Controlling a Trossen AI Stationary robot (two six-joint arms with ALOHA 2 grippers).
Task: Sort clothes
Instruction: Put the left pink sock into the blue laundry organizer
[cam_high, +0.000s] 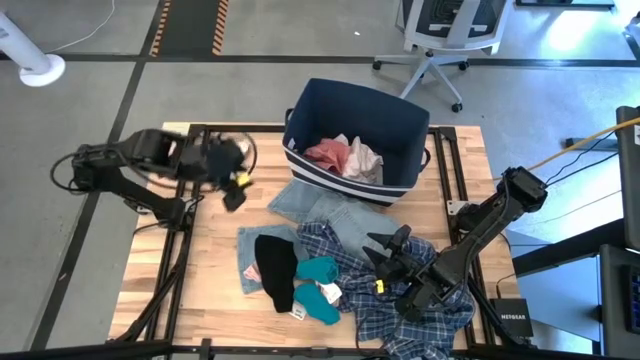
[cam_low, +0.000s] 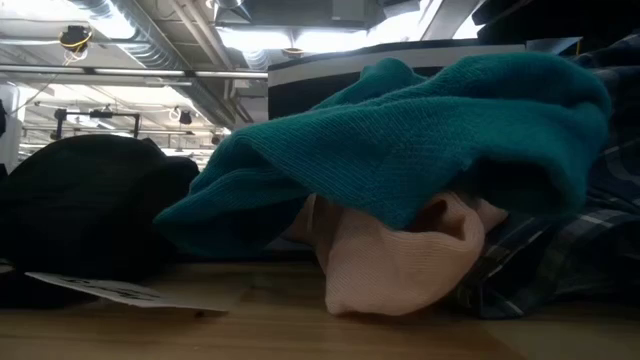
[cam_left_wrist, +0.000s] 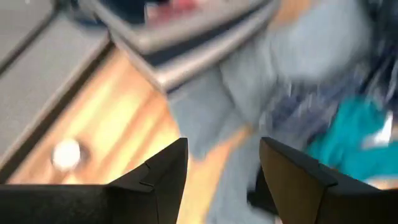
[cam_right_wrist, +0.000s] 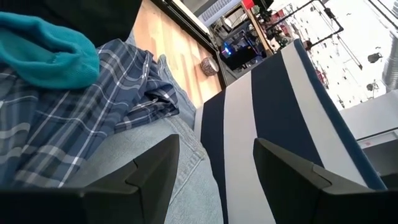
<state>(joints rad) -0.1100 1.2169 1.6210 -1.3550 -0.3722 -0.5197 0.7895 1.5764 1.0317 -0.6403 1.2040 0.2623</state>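
A pile of clothes lies on the wooden table: light blue denim (cam_high: 318, 205), a blue-white plaid shirt (cam_high: 400, 295), a black piece (cam_high: 275, 268) and teal pieces (cam_high: 320, 285). In the low view a teal piece (cam_low: 400, 130) lies over a pink piece (cam_low: 400, 265). Pink and white pieces (cam_high: 345, 155) lie inside the navy striped bin (cam_high: 400, 115). My left gripper (cam_high: 236, 185) is open and empty above the table left of the bin; it also shows in the left wrist view (cam_left_wrist: 224, 146). My right gripper (cam_high: 385, 248) is open over the plaid shirt (cam_right_wrist: 74, 118), pointing toward the denim (cam_right_wrist: 155, 162) and the bin (cam_right_wrist: 273, 93).
The bin stands at the table's far edge, its striped wall next to the denim. Bare wood (cam_high: 215, 260) shows on the table's left part. An office chair (cam_high: 440, 30) stands on the floor beyond the table. A white tag (cam_low: 110, 290) lies by the black piece (cam_low: 90, 200).
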